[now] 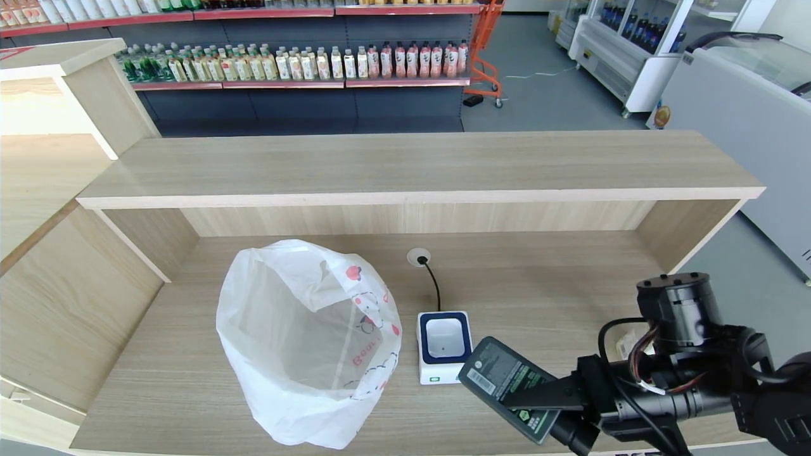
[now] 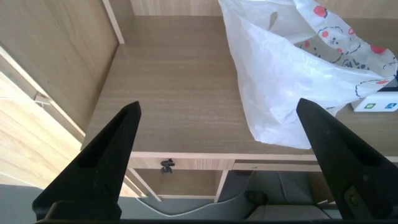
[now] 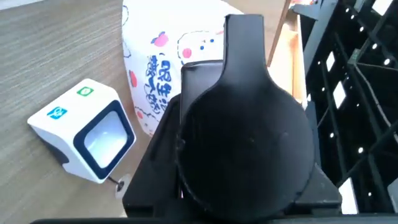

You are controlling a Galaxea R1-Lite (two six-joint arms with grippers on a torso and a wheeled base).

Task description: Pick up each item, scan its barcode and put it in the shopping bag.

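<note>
- My right gripper (image 1: 543,398) is pinching a dark flat pack (image 1: 500,373), one finger laid across its upper face.
- The pack is held off the bench (image 1: 557,278), tilted, just to the right of the scanner (image 1: 443,345). In the head view its far corner overlaps the scanner's near right corner.
- A white barcode (image 1: 485,380) sits near the pack's left end and faces upward, towards my head camera. I cannot tell what is on the underside.
- From my right wrist, the finger (image 3: 245,43) covers most of the pack (image 3: 198,78). The scanner (image 3: 87,134) lies beyond it with its window turned up and towards the gripper, and the bag (image 3: 163,65) is behind.
- The bag (image 1: 304,342) is white plastic with red and grey prints. It stands open on the bench, just left of the scanner, with its mouth upward.
- I cannot make out anything inside the bag.
- A black cable (image 1: 434,282) runs from the back of the scanner to a round hole (image 1: 418,256) in the bench.
- My left gripper (image 2: 219,111) is spread wide with nothing between its fingers. It hangs over the near left edge of the bench (image 2: 180,87).
- From there the bag (image 2: 292,81) is near, off to my right.
- Behind the bench, a shelf (image 1: 304,82) carries a row of bottles (image 1: 291,63).
</note>
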